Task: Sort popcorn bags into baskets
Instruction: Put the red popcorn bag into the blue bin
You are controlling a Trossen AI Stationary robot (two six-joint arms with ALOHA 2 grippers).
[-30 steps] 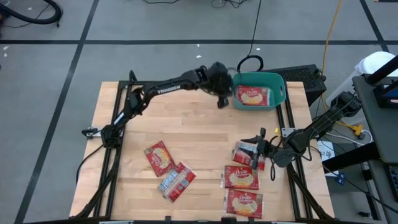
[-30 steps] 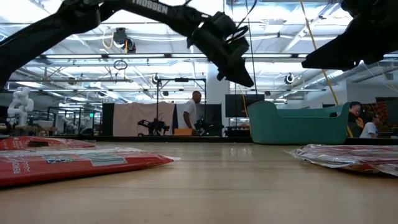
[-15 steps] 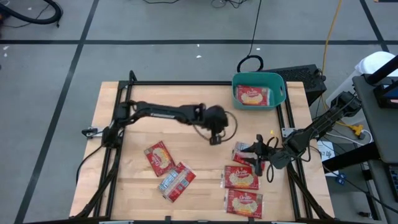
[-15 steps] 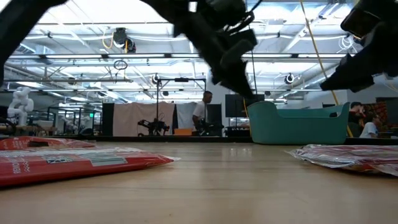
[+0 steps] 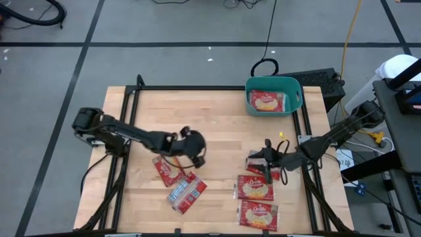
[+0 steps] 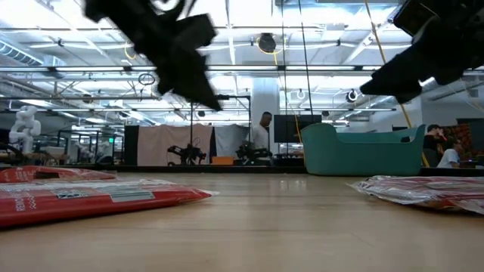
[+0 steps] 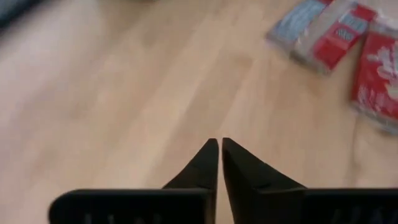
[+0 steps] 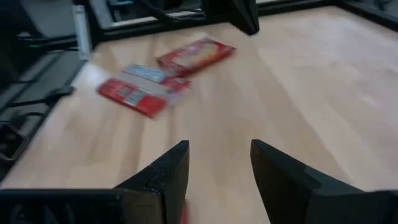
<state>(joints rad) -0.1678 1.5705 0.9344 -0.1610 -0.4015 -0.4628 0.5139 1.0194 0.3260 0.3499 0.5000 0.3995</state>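
I have the left tool over the middle of the counter, just above the bag lying picture-side up on the left. Its fingers are pinched almost together with nothing between them; the left wrist view shows bare wood past the tips, with bags at the upper right. I judge it is still swinging toward the next pick, so it will need to spread before it drops.

The right tool hangs low over the right-hand cluster, jaws parted and empty, right at the uppermost bag there. Parked that close, it is ready to take that bag without crossing the other arm's path.

The basket sits at the counter's far right corner with one bag already flat inside. Still out on the wood: the left bag, a label-side-up one overlapping its lower corner, and three more at the right tool. The overlap on the left could drag the second bag along, so I would grip the upper one by its free edge.
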